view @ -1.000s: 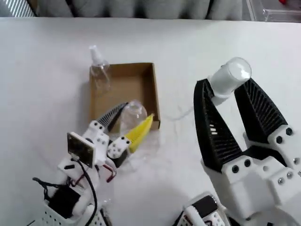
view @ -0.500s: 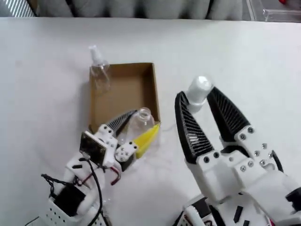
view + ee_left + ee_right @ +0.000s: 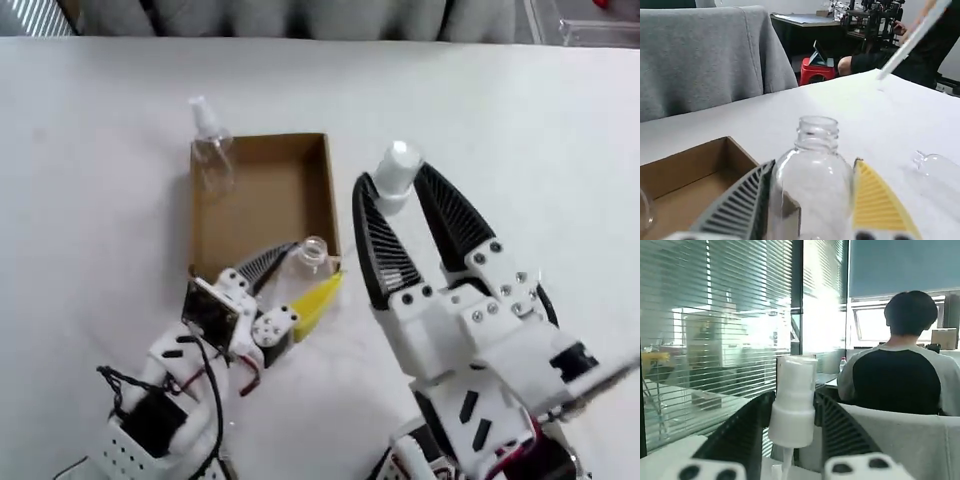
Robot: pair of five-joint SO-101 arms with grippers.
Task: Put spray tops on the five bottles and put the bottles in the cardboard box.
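Gripping a clear, open-necked bottle (image 3: 300, 262) between its grey and yellow fingers, the left claw (image 3: 316, 262) sits at the near right corner of the cardboard box (image 3: 262, 195) on the white bench (image 3: 500, 90). To the right, the right claw (image 3: 395, 182) is clamped on a white spray top (image 3: 398, 160), one black ribbed finger pressing each side. In the right wrist view the top's thin tube hangs below it. The spray top is just right of the box's right wall, farther away than the held bottle. A capped bottle (image 3: 212, 150) stands at the box's far left corner; whether it is inside or just outside cannot be told. A loose bottle (image 3: 939, 170) lies on the bench well to the right of the yellow finger.
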